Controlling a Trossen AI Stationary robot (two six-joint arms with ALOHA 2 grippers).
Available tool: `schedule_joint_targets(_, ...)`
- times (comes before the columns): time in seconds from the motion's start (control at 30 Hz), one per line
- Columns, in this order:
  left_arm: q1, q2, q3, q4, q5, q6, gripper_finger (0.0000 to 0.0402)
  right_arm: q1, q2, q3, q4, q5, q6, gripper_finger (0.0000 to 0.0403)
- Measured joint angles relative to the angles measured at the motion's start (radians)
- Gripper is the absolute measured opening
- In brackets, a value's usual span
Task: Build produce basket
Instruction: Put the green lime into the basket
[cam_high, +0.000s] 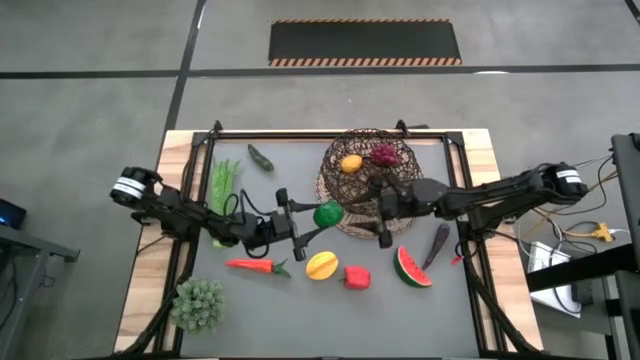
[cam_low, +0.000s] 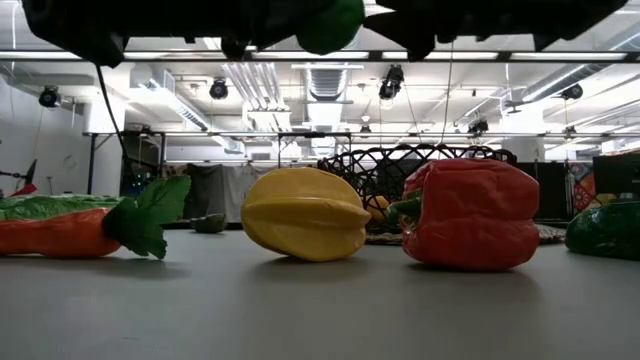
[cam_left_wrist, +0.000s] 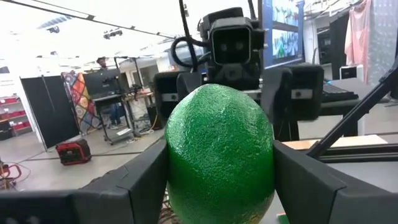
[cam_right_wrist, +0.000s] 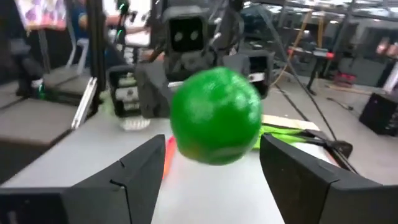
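left gripper (cam_high: 312, 222): lime (cam_high: 328, 214) is pinched between fingers (cam_left_wrist: 140, 180), held above the table (cam_high: 300, 300) beside the basket's rim
basket (cam_high: 400, 160): orange (cam_high: 351, 164) and grapes (cam_high: 385, 154) are held inside
right gripper (cam_high: 383, 212): fingers (cam_right_wrist: 140, 168) are spread, facing the lime, over the basket's near edge

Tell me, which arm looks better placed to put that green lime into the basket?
The right. The left gripper already clamps the lime right beside the basket, which holds the orange and grapes. The right gripper is open and empty, facing the lime from the basket's side.
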Motion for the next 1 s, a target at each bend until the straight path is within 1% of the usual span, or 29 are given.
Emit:
schedule_joint_targets(0.03, 0.000, 0.000, 0.000, 0.002, 0.000, 0.001, 0.0235, 0.003, 0.014, 0.016, 0.003, -0.001, 0.009, 0.0246)
schedule_joint_targets(0.1, 0.000, -0.002, 0.000, 0.000, -0.001, 0.011, 0.0235, 0.005, 0.034, 0.048, -0.011, 0.003, 0.091, 0.0244)
schedule_joint_targets(0.17, -0.001, -0.003, 0.000, 0.003, 0.003, 0.023, 0.0235, 0.004, 0.047, 0.086, -0.031, 0.002, 0.112, 0.0250)
schedule_joint_targets(0.27, 0.000, -0.003, 0.004, -0.003, 0.004, 0.025, 0.0235, 0.004, 0.067, 0.124, -0.096, 0.021, 0.116, 0.0273)
schedule_joint_targets(0.33, 0.000, -0.003, 0.011, -0.001, 0.000, 0.027, 0.0235, 0.005, 0.080, 0.140, -0.104, 0.044, 0.119, 0.0293)
schedule_joint_targets(0.43, 0.001, -0.003, 0.018, -0.001, 0.001, 0.027, 0.0235, 0.005, 0.102, 0.154, -0.105, 0.048, 0.109, 0.0318)
schedule_joint_targets(0.53, 0.001, -0.003, 0.022, 0.001, 0.001, 0.028, 0.0235, 0.005, 0.118, 0.160, -0.112, 0.048, 0.112, 0.0326)
schedule_joint_targets(0.6, 0.001, -0.003, 0.022, 0.000, 0.001, 0.028, 0.0235, 0.005, 0.119, 0.163, -0.110, 0.048, 0.116, 0.0319)
schedule_joint_targets(0.67, 0.001, -0.003, 0.021, 0.004, 0.001, 0.028, 0.0235, 0.005, 0.119, 0.168, -0.110, 0.047, 0.120, 0.0303)
schedule_joint_targets(0.87, 0.002, -0.004, 0.021, 0.003, 0.005, 0.016, 0.0235, 0.004, 0.111, 0.168, -0.116, 0.046, 0.157, 0.0229)
schedule_joint_targets(0.93, 0.002, -0.004, 0.021, 0.002, 0.007, 0.016, 0.0242, 0.004, 0.108, 0.168, -0.122, 0.048, 0.162, 0.0214)
schedule_joint_targets(1.0, 0.002, -0.004, 0.020, -0.002, 0.004, 0.019, 0.0258, 0.004, 0.105, 0.168, -0.132, 0.051, 0.180, 0.0207)
